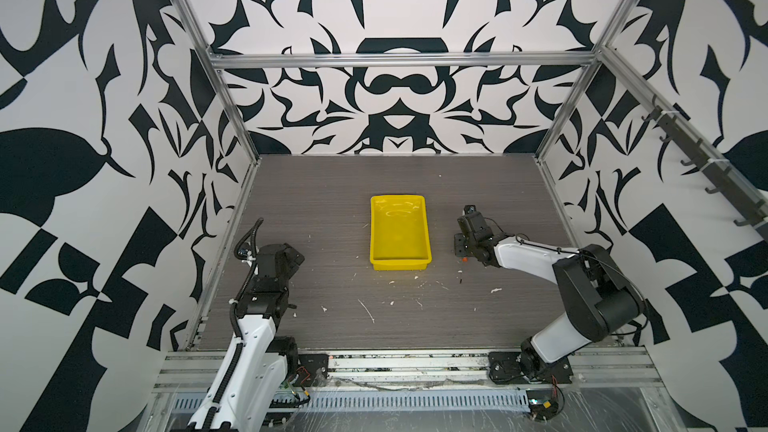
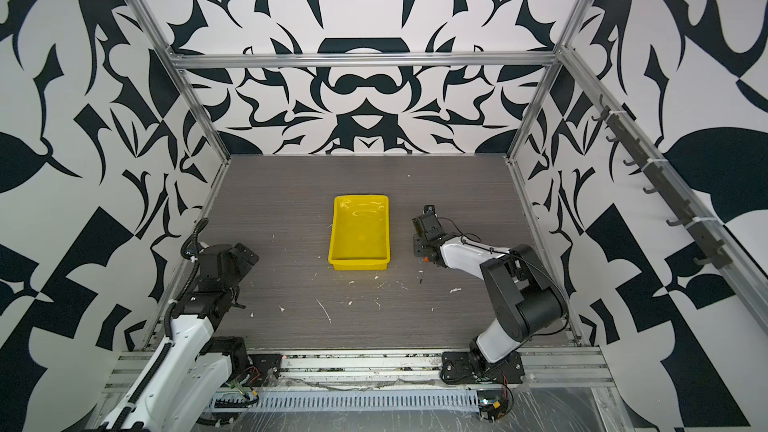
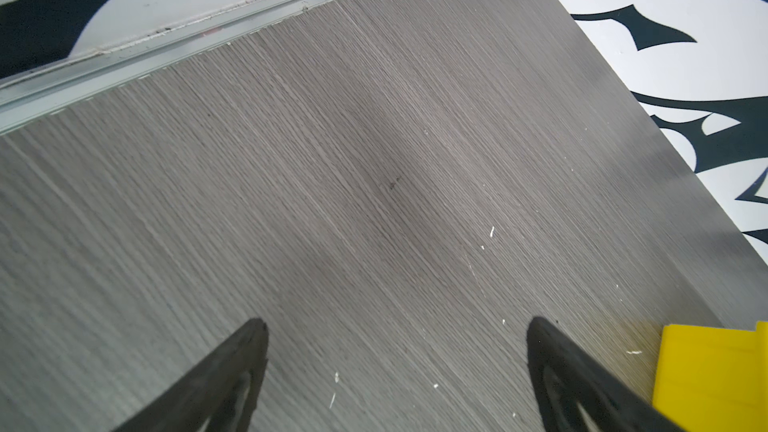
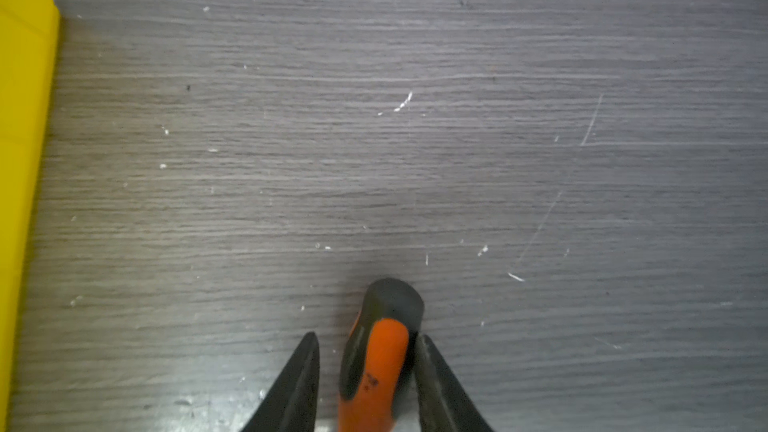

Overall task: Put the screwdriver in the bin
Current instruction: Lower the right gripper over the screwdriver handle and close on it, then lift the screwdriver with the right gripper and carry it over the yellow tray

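Straddling the screwdriver (image 4: 382, 363), the right pincer (image 4: 368, 335) sits barely parted, one finger (image 4: 434, 371) touching; wrist view crops the shaft.

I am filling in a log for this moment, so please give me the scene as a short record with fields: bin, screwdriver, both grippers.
bin: yellow, upright, in the middle of the table
screwdriver: on the table, right of the bin, not inside it
right gripper: jaws on either side of the orange handle; one finger touches it, a small gap at the other
left gripper: open wide, nothing between the jaws, over bare table
task step: grasp not yet complete
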Tool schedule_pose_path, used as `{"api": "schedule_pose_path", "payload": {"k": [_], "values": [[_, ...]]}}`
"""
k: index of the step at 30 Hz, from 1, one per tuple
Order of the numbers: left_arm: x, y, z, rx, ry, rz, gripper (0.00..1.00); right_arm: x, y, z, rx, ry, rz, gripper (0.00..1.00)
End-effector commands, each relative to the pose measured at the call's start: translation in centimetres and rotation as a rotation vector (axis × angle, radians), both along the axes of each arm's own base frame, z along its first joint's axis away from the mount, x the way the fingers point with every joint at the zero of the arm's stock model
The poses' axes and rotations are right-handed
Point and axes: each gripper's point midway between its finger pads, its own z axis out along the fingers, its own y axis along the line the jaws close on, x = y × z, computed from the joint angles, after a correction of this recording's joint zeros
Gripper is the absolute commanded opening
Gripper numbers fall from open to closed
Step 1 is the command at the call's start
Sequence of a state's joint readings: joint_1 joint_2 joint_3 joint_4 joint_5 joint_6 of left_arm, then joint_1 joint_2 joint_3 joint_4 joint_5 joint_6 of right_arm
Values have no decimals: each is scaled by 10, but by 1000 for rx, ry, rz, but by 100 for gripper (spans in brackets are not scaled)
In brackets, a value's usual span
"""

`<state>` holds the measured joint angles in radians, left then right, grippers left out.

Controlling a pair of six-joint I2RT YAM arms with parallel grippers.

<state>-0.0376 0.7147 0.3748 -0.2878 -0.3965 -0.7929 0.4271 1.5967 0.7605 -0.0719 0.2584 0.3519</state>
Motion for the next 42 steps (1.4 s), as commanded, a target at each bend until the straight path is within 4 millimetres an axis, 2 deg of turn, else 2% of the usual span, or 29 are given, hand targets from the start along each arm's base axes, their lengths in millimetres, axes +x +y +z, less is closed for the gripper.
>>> {"api": "schedule_pose_path", "payload": {"k": [1, 6, 15, 20, 23, 26, 28, 32, 33, 37, 42], "values": [[5, 1, 9, -5, -34, 12, 100, 8, 2, 10, -12, -15, -2, 41], [5, 1, 8, -5, -13, 10, 100, 7, 4, 10, -21, -18, 5, 36], [3, 2, 9, -6, -25, 14, 100, 8, 9, 6, -61, 4, 25, 32], [-2, 7, 9, -2, -26, 51, 100, 9, 12, 2, -86, 31, 30, 32], [-1, 5, 9, -6, -33, 41, 100, 12, 12, -3, -108, 64, 32, 38], [1, 2, 9, -11, -29, 24, 100, 12, 12, -4, -130, 72, 30, 37], [0, 2, 8, -11, -24, 23, 100, 10, 11, -2, -131, 71, 28, 33], [1, 2, 8, -11, -27, 23, 100, 4, 8, 1, -129, 83, 17, 16], [1, 3, 8, -10, -25, 25, 100, 1, 6, 2, -130, 90, 7, 16], [0, 3, 8, -9, -24, 28, 100, -4, -1, 16, -136, 97, -38, 15], [1, 2, 9, -12, -28, 24, 100, 5, -2, 53, -141, 49, -62, 12]]}}
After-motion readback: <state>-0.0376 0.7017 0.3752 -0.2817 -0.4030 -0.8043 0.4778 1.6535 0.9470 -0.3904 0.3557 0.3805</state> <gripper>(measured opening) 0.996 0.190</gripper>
